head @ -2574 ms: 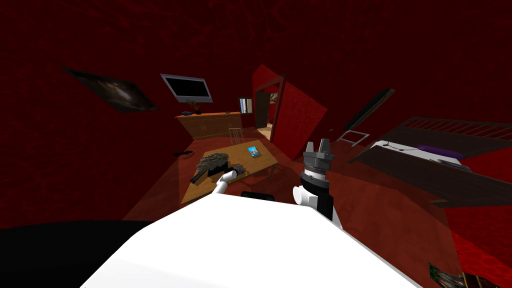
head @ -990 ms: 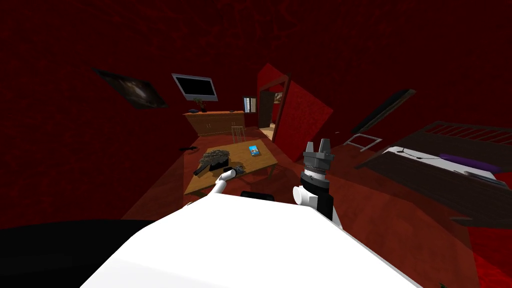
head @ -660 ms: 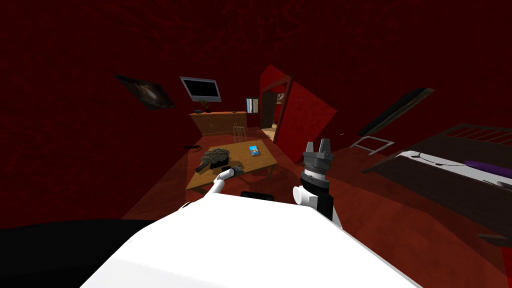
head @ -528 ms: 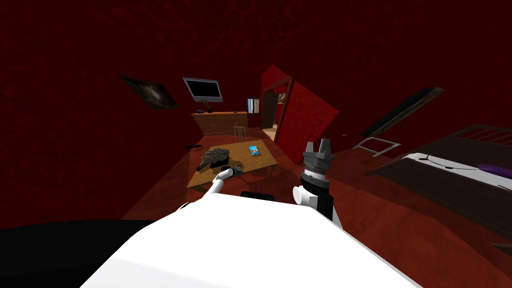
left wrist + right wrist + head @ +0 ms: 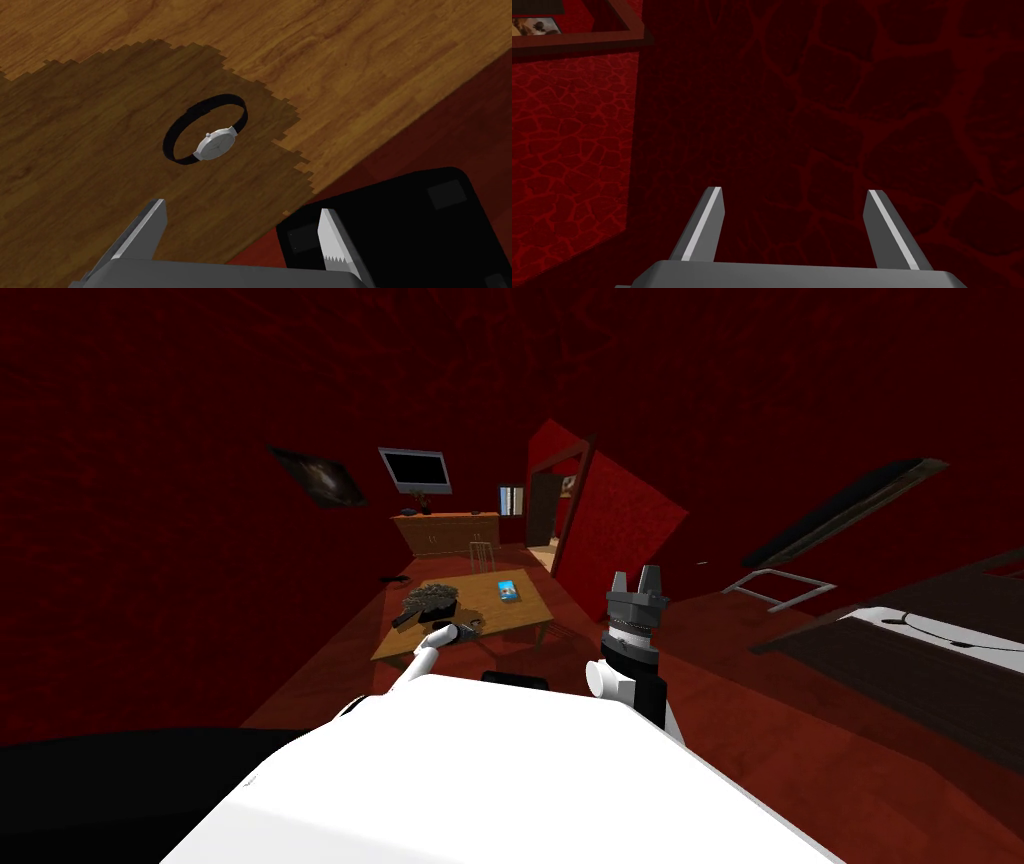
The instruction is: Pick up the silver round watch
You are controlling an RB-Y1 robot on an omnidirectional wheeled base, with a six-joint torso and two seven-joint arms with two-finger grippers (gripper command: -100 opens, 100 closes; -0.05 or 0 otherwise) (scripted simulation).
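Barely begun: left claw [image 5: 241, 207] hangs wide open and empty above the silver round watch with black strap [image 5: 215, 145], untouched near the brown wooden tabletop [image 5: 350, 75] edge; descent, grip and lift remain.

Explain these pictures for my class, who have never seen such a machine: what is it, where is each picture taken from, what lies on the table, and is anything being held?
This is a two-armed robot in a simulated house. The wide picture comes from a camera on its head, looking down at a low wooden table. The other two come from cameras on its hands. The left gripper hovers open above the table; just ahead of it lies a watch with a silver round face and black strap, near the table's edge. A blue book and a greyish bushy plant also sit there. The right gripper is raised, open too. Nothing is held.
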